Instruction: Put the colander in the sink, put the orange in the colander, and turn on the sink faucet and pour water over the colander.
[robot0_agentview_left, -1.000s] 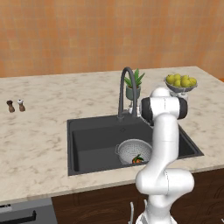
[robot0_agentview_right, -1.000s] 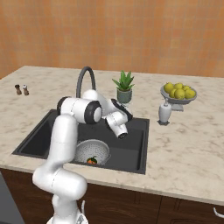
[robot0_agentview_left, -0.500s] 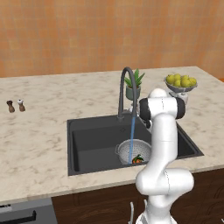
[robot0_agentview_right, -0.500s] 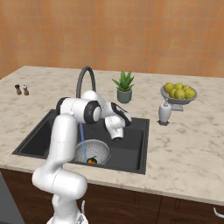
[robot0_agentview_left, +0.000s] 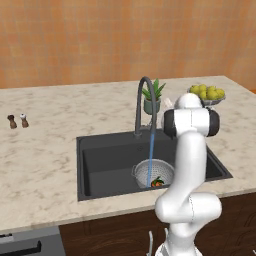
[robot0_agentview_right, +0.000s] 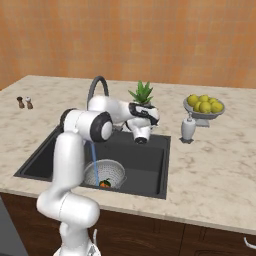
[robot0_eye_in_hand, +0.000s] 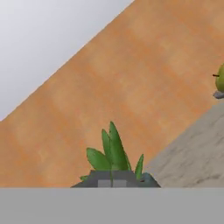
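Far left on the counter (robot0_agentview_left: 45, 160) two small shakers (robot0_agentview_left: 17, 121) stand side by side, well apart from everything else; right base cam has them too at far left (robot0_agentview_right: 24, 102). Next comes the sink (robot0_agentview_left: 107, 165), dark basin cut into the marble top, seen also from the right base cam (robot0_agentview_right: 145, 172). The colander (robot0_agentview_left: 147, 172) sits on the basin floor, front-middle part from the left cam, front-middle from the right cam (robot0_agentview_right: 112, 171). The orange (robot0_agentview_left: 157, 182) lies inside the colander, near its front edge (robot0_agentview_right: 104, 184). The sink faucet (robot0_agentview_left: 142, 100) arches up from the back rim of the sink w/ a thin blue stream of water (robot0_agentview_left: 151, 155) dropping from its spout straight into the colander, landing just beside the orange; same stream in the right cam (robot0_agentview_right: 94, 162), partly behind my arm. Right of the faucet base, a potted plant (robot0_agentview_left: 152, 97) stands at the back of the counter (robot0_agentview_right: 141, 94); my hand cam looks right at its green leaves (robot0_eye_in_hand: 111, 153) w/ orange wall behind. My gripper (robot0_agentview_right: 141, 136) hangs over the sink's back-right part, just below the plant, jaws pressed together, nothing btwn them. Further right, a small white bottle (robot0_agentview_right: 187, 129) stands on the counter, and beyond it a footed bowl of yellow fruit (robot0_agentview_right: 204, 106), also at far right in the left cam (robot0_agentview_left: 207, 94).
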